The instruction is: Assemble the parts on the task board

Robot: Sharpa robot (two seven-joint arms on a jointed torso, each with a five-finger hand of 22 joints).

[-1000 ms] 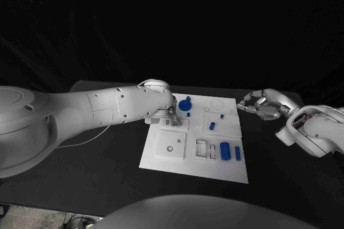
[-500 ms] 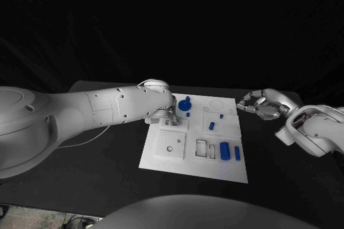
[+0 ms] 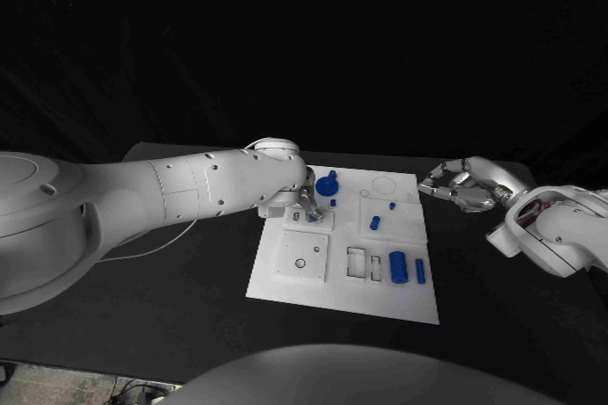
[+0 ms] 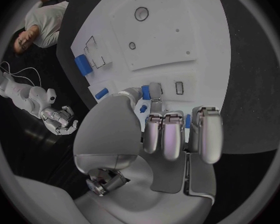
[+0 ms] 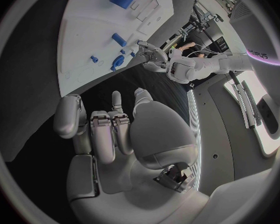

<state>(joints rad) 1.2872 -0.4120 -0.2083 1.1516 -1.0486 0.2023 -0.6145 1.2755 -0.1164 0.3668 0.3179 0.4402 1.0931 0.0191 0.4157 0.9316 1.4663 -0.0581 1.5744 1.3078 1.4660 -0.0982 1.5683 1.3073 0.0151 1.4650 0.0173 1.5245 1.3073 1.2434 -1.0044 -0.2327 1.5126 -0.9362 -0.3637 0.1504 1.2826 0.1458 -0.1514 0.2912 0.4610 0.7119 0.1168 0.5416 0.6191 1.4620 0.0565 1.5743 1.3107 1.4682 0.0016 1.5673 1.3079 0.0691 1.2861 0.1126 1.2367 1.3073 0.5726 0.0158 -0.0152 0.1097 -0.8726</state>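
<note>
The left robot hand was down on the far left part of the board, its fingers curled close over a raised white block; the left wrist view showed a small blue part just beside the fingertips, but whether the hand was grasping it or only touching it could not be told. The right robot hand hung clear of the board's right edge, well apart from the parts, fingers curled in and holding nothing. On the board, a blue knob stood just beyond the left hand, a short peg stood near the middle, and a cylinder and a slimmer bar lay side by side toward the near right corner, next to two rectangular slots. In my judgement the main risk lay at the left fingertips: the part there was small and largely hidden by the fingers, so a tilted entry into its seat could jam it, or a loose pinch could let it slip and roll across the board onto the bench. A second risk was the knob, close enough to the left hand that a careless withdrawal could knock it. The board appeared to rest free on the bench, so hard downward or sideways pressure could shift it and misalign the remaining seats.
</note>
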